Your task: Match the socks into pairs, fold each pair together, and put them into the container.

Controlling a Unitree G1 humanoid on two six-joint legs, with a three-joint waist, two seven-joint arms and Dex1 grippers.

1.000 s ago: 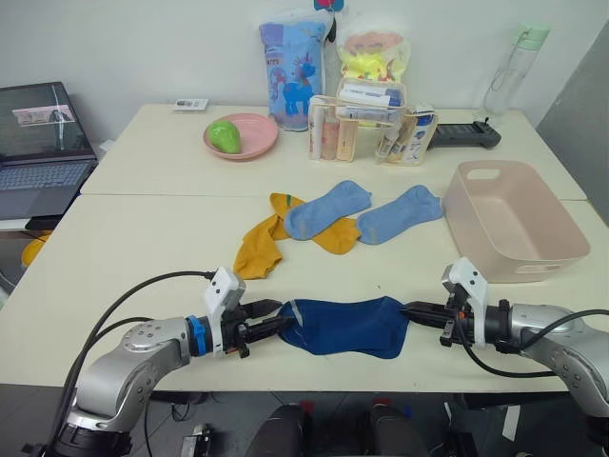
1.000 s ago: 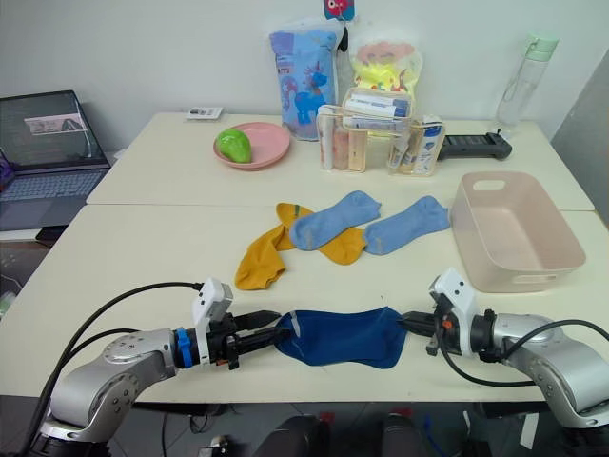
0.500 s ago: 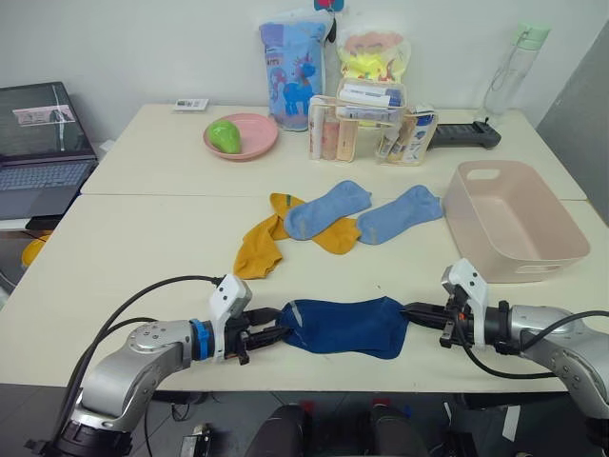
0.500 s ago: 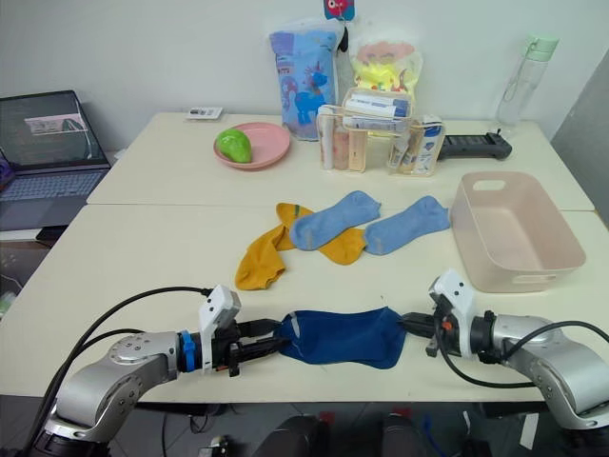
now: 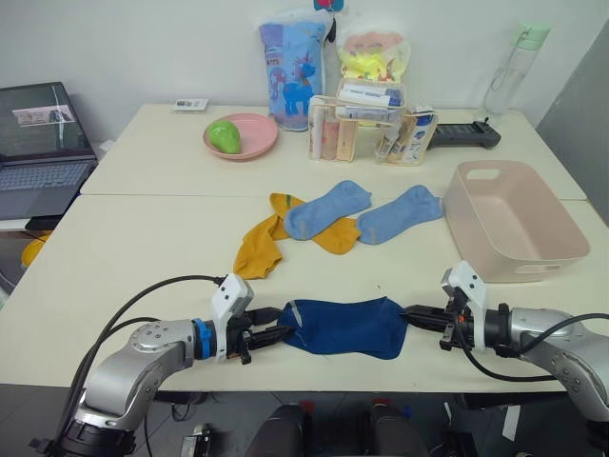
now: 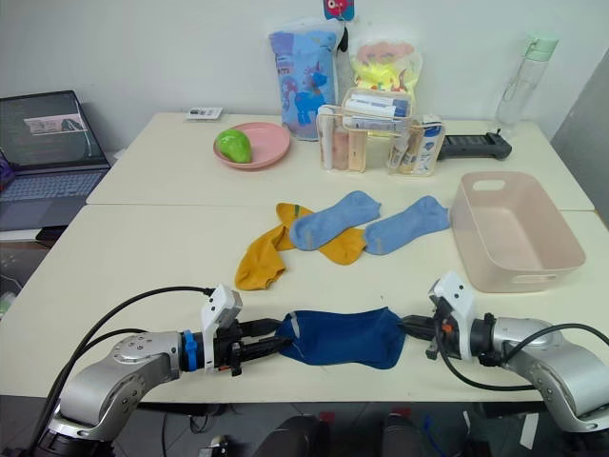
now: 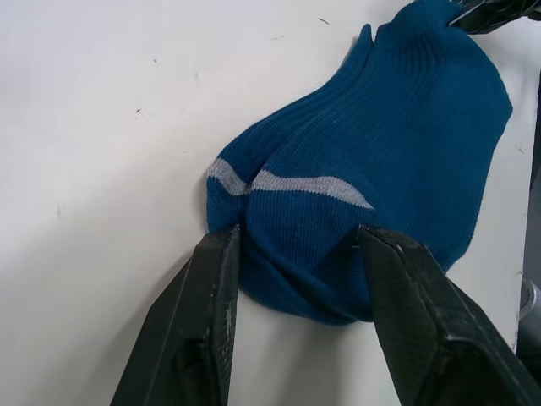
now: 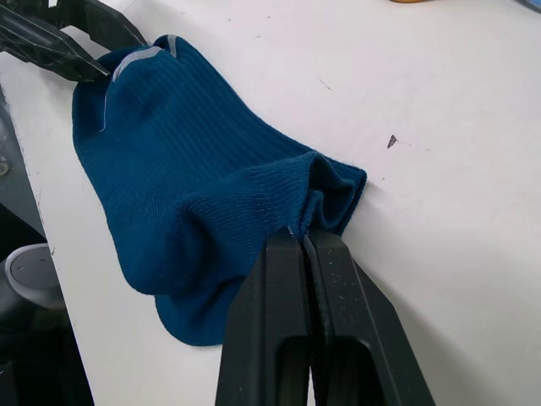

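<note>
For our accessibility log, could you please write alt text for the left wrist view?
The left gripper has its two black fingers open around the toe end of the navy blue socks, which lie flat on the white table. A grey stripe crosses the toe, and the right gripper meets the socks' far end.

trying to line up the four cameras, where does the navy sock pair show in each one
Left eye view: navy sock pair at the table's near edge, between both tools.
Right eye view: same spot.
Left wrist view: centre, left tool open around its end.
Right wrist view: centre-left, right tool pinching its end.
Shared landmark: its grey stripe.
</note>
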